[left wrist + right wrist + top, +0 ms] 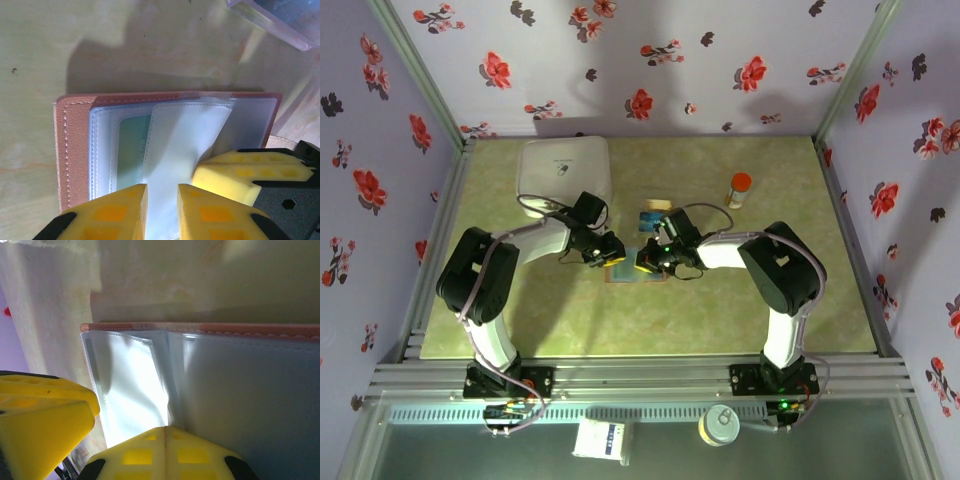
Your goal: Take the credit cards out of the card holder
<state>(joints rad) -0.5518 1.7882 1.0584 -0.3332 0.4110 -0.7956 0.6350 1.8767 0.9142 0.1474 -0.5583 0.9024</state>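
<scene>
The card holder (625, 271) lies open on the table between both grippers, with a tan leather edge (74, 145) and clear sleeves inside. A teal credit card (131, 150) sits in one sleeve. My left gripper (161, 212) hovers over the sleeves, its jaws a little apart with a loose clear sleeve (185, 140) under the gap. My right gripper (165, 432) is shut, pinching the edge of a clear sleeve (132, 385). A blue card (649, 218) and a yellowish card (660, 204) lie just behind the holder.
A white rounded box (565, 170) stands at the back left, close to the left arm. A small bottle with a red cap (740, 187) stands at the back right. A clear plastic tray (280, 20) sits just beyond the holder.
</scene>
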